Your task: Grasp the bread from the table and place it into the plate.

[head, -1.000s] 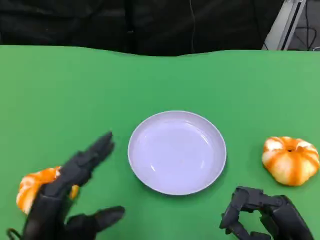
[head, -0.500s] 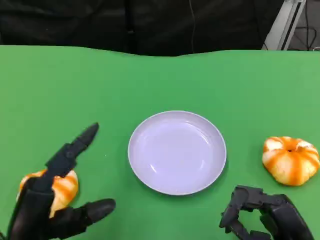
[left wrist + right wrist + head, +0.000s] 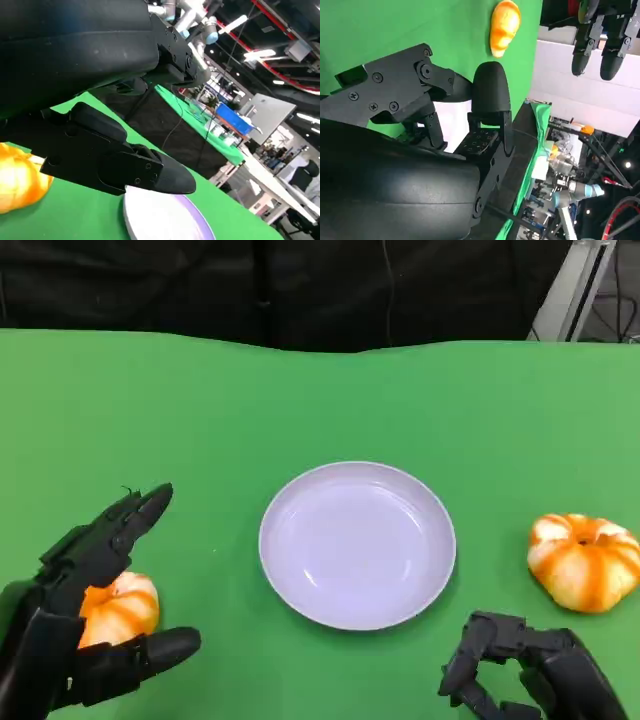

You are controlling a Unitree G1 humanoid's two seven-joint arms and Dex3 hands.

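Green cloth covers the table (image 3: 320, 400), with the white plate (image 3: 357, 544) at its middle as our reference. We find two orange-and-white breads: one well to the plate's left (image 3: 118, 606), one well to its right (image 3: 583, 560). Both rest on the cloth; neither is in the plate.

Change noted: over the last second the left hand (image 3: 85, 615) has drawn back away from the plate and come over the left bread. Its long fingers (image 3: 110, 533), which reached toward the plate's rim a second ago, now arch over the bread's far side, and the thumb is over the near side. The fingers are apart with the bread below them; we cannot tell whether any of them touches it, and we see no clamp yet. We judge this to be the approach still under way and the grasp not yet begun. The lift and carry are not yet done.

The right hand (image 3: 530, 670) has stayed below the plate's right edge, fingers curled in on nothing.

Orientation: the left bread is rounded and pumpkin-like, with no clear long axis. What shows of it lies slightly wider than tall. Its stripes run across its top, so we cannot say it points any way.
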